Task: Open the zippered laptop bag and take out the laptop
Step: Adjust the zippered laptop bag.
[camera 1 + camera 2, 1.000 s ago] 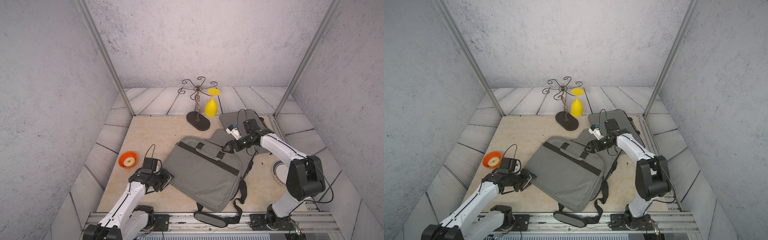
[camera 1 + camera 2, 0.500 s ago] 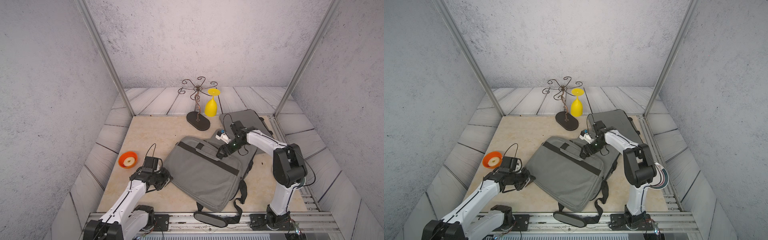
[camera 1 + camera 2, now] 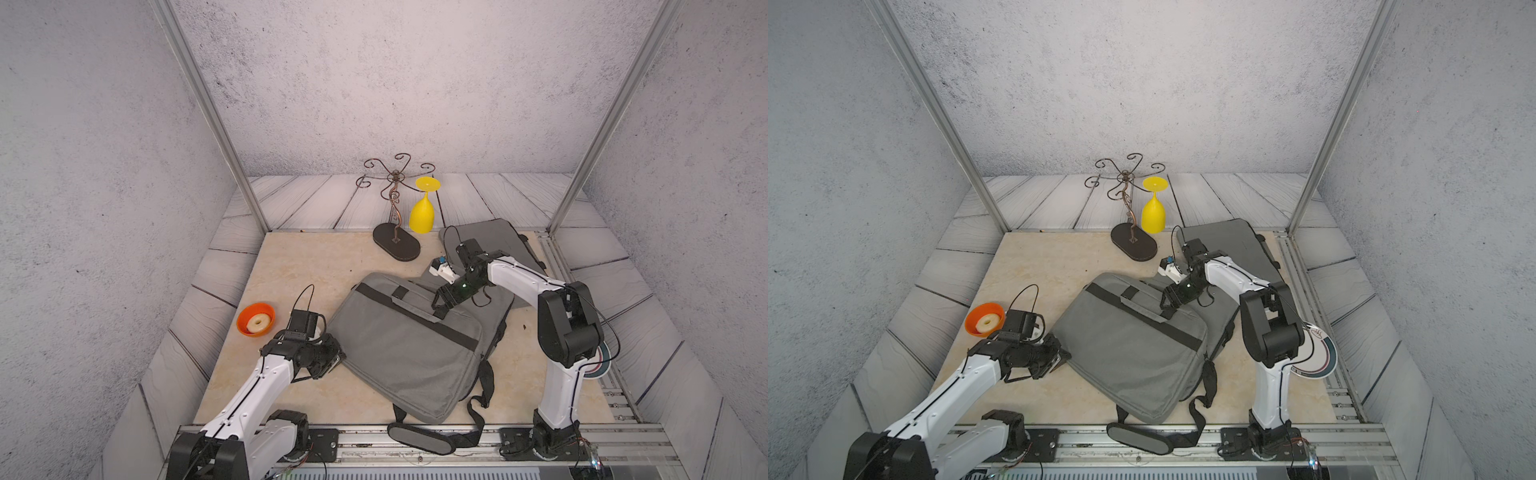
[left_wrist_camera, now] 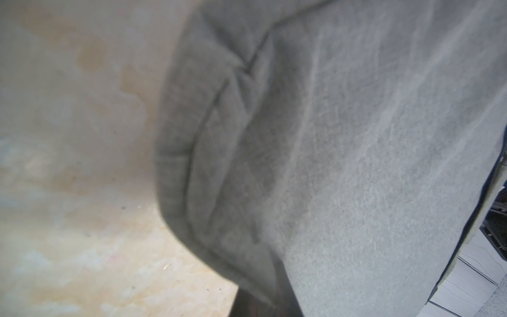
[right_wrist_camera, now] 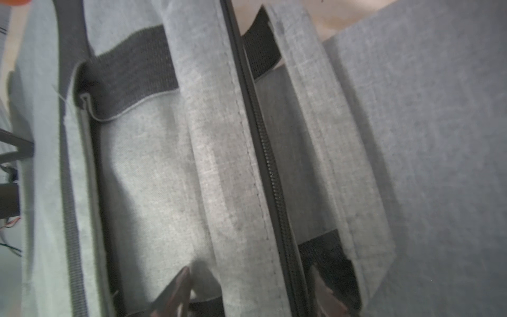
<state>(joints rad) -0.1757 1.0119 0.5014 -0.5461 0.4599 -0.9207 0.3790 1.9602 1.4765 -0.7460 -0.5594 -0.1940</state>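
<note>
Seen from above, a beige tabletop (image 3: 316,266). At far left sits an orange bowl (image 3: 255,323) holding a white ring. Beside it the left gripper (image 3: 338,360) lies low, its fingers pinched together on the near-left corner of the grey laptop bag (image 3: 407,345). The left wrist view shows the fabric puckered there.

The bag lies flat in the middle. Its zipper (image 5: 271,170) looks closed, and no laptop shows, so it is presumably inside. Behind stand a wire glass rack (image 3: 395,208) and an upturned yellow goblet (image 3: 422,214).

The right gripper (image 3: 439,302) is down at the carry handle (image 3: 415,305). Its fingers (image 5: 175,288) are partly open, straddling the bag's top edge and zipper and holding nothing. Farther right lie a flat grey case (image 3: 494,241) and a plate (image 3: 602,365).

Opening has barely begun: the bag is anchored at one corner. Next, the right gripper must find the zipper pull, unseen here, and draw it along.
</note>
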